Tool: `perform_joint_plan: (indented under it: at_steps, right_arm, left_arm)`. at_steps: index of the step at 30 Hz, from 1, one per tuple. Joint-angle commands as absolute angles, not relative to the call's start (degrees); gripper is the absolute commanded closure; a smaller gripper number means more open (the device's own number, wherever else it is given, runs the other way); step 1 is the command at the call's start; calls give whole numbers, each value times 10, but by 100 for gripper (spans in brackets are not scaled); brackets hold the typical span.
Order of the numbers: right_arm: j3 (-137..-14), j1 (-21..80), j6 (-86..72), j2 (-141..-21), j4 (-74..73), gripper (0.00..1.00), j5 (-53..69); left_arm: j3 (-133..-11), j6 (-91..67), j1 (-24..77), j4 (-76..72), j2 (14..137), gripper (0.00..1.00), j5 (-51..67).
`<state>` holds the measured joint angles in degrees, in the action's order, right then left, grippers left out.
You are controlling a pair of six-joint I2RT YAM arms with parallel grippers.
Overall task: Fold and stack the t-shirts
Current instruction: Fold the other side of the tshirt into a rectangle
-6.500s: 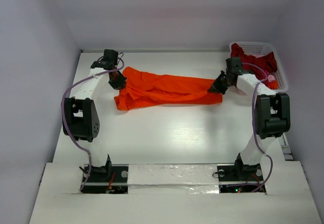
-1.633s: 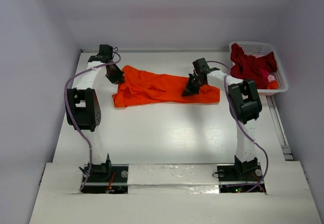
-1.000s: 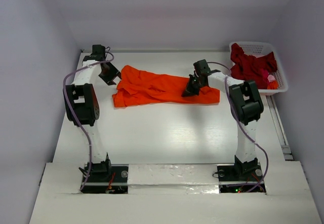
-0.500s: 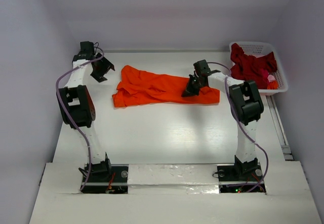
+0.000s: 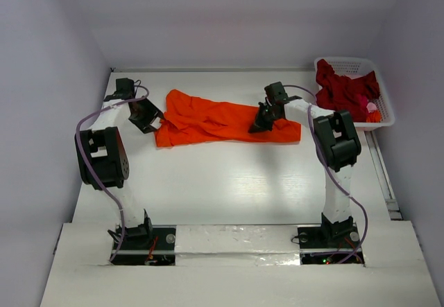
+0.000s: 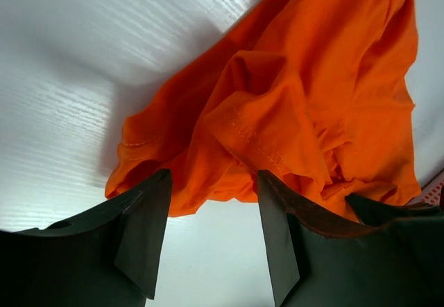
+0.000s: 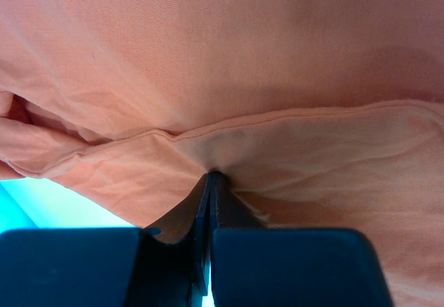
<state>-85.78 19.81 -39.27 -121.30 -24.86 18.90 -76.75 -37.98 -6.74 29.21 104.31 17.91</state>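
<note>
The bright orange t-shirt [image 5: 215, 120] lies crumpled in a long strip across the far part of the table. My left gripper [image 5: 149, 121] is open and empty just off the shirt's left end; in the left wrist view its fingers [image 6: 142, 227] straddle bare table below the bunched orange cloth [image 6: 298, 92]. My right gripper [image 5: 258, 123] is shut on a fold of the orange shirt right of its middle; in the right wrist view the gripper [image 7: 214, 175] puckers the cloth [image 7: 243, 64] at its tips. The dark crimson t-shirt [image 5: 343, 89] is heaped in the basket.
The white latticed basket [image 5: 383, 95] stands at the far right corner, with a bit of orange and pink showing beside the crimson cloth. The table's back edge meets the wall just behind the shirt.
My left gripper swung left and back away from the shirt's left end, then came forward to its left edge. The right gripper, earlier moved from the shirt's right end toward its middle, has stayed put.
</note>
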Motion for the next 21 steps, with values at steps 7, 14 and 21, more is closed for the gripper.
perform_joint_plan:
  at_steps: [7, 14, 21]
  right_arm:
    - [-861, 210, -382, -1195, -272, 100, 178]
    - [-867, 210, -382, -1196, -275, 100, 178]
    - [-873, 210, -381, -1196, -278, 100, 178]
  left_arm:
    - [-770, -384, -65, 237, 1032, 53, 177]
    - [-781, -387, -65, 225, 1050, 60, 156]
    - [-778, -390, -65, 210, 1063, 61, 150]
